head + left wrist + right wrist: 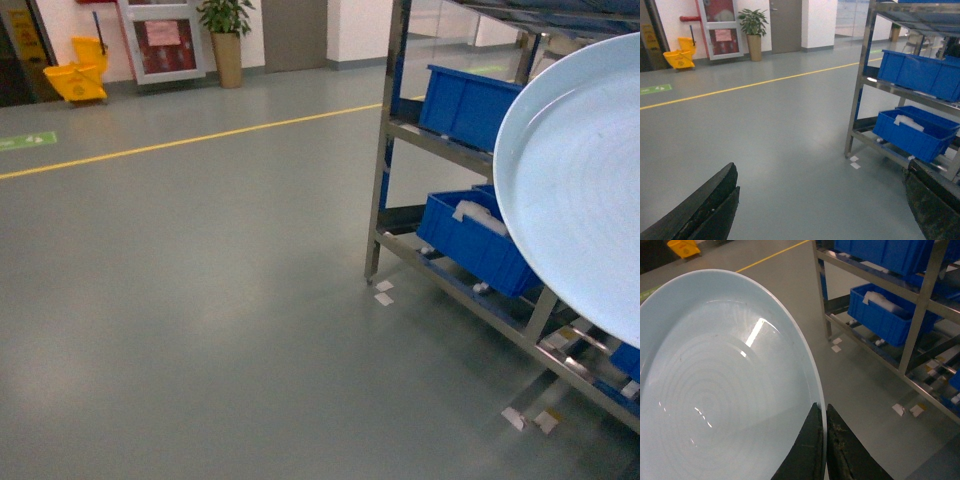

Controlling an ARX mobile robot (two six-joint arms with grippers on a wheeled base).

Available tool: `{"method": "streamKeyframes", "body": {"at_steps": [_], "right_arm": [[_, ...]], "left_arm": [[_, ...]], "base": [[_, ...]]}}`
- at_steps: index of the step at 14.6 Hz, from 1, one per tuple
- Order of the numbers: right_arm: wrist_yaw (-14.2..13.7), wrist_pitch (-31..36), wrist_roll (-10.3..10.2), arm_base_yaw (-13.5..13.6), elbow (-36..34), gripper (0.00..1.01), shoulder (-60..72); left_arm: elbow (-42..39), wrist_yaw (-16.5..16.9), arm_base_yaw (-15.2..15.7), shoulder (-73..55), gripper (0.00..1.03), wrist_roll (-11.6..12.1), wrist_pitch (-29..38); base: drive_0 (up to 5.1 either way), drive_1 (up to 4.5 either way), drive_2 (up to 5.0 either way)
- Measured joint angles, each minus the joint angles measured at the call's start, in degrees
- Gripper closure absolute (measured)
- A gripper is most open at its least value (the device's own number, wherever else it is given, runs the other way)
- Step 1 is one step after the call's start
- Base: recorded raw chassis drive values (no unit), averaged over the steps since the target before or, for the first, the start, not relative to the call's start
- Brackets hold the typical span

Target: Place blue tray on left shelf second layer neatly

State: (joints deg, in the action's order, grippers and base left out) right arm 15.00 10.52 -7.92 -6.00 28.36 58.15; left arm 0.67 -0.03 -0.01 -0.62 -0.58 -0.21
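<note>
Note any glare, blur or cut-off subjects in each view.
Head: blue tray cropped at the right edge, floor sheen soft. Left wrist: left tool fingers dark and blurred at the bottom corners. Right wrist: bright glare streak on the tray; right tool is sharp.

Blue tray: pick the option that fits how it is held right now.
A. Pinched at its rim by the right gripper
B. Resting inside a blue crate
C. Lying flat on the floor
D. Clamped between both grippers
A. In the right wrist view the right gripper has its fingers closed on the rim of the blue tray, held above the floor, while the left gripper is open and empty.
</note>
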Motion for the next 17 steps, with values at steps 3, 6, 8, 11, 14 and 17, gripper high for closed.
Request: {"method": "streamKeyframes", "body": {"at_steps": [3,6,8,11,14,17], "right_arm": [[0.02,0.22,0.00,0.00,-0.02,0.99,-0.02],[0.04,0.07,0.00,0.00,-0.02,0.99,0.00],[0.02,0.04,0.00,0.00,-0.02,0.99,0.13],[0.07,0.20,0.00,0.02,-0.02,0.99,0.24],[0.00,0.07,0.00,0.00,-0.02,0.99,0.26],[0.02,0.17,0.00,0.00,-0.02,0.99,0.24]], "left_arm": [[0.00,-0.09,0.00,0.00,0.05,0.00,-0.13],[0.00,0.00,0.00,0.00,0.05,0.00,0.04],[0.00,-0.04,0.00,0.00,0.05,0.00,-0.09],[0.00,0.09,0.00,0.00,0.05,0.00,0.07],[0.00,-0.11,0.00,0.00,0.05,0.00,-0.13],[0.00,-0.07,-0.02,0.00,0.05,0.00,0.04]], "base": [[-1.5,2.63,-5.6],[-1.5,2.62,-5.6],[-1.4,2.72,-5.5],[-1.4,2.72,-5.5],[-1.4,2.72,-5.5],[-1.4,2.74,-5.5]]}}
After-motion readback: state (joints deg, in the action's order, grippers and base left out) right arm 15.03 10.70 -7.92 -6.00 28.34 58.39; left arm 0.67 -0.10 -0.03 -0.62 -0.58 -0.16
